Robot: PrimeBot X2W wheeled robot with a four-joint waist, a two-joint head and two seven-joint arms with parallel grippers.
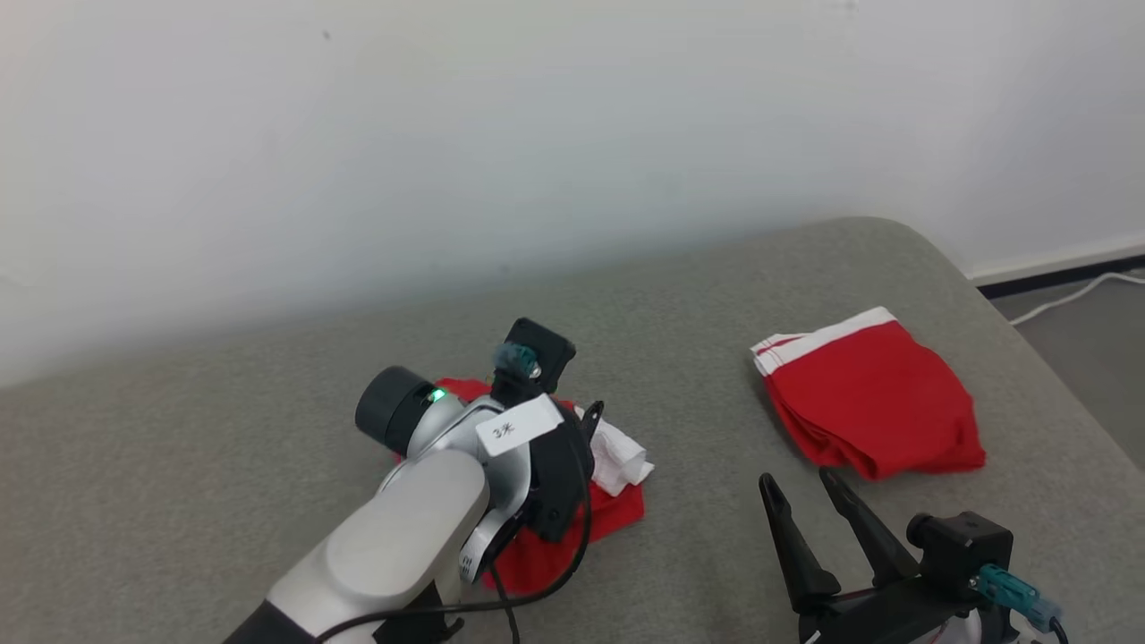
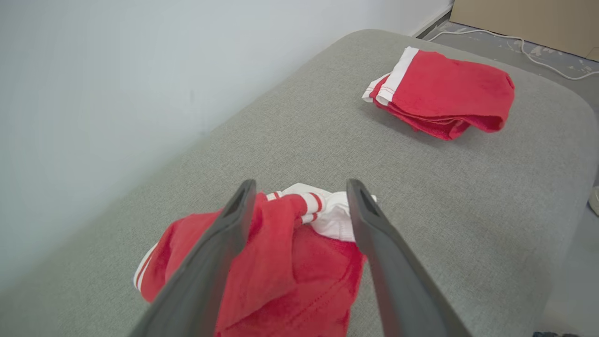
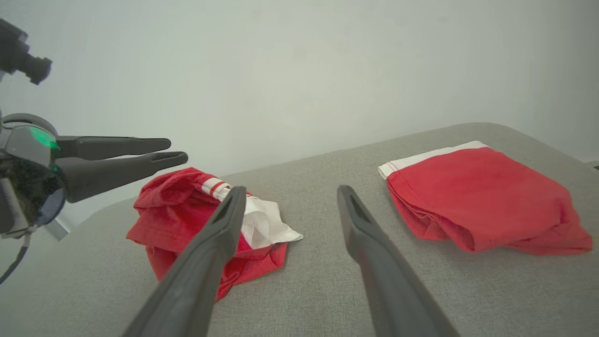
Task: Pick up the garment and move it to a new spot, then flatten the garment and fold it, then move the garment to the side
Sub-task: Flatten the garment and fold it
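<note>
The crumpled red garment (image 3: 178, 210), white striped band uppermost, lies on the grey padded surface (image 1: 224, 465), well apart from the folded red garment (image 1: 877, 402) to its right. The pickup looks like the step in hand: best to drop onto the raised red fold, pinch a thick bunch rather than the loose white edge, avoid digging into the padding, and lift clear before carrying. The left gripper (image 2: 302, 185) hangs just above the heap with its fingers spread and nothing between them, forearm reaching forward, wrist tipped down. The right gripper (image 1: 796, 478) sits low at the right, also spread and empty, pointing between the two garments
</note>
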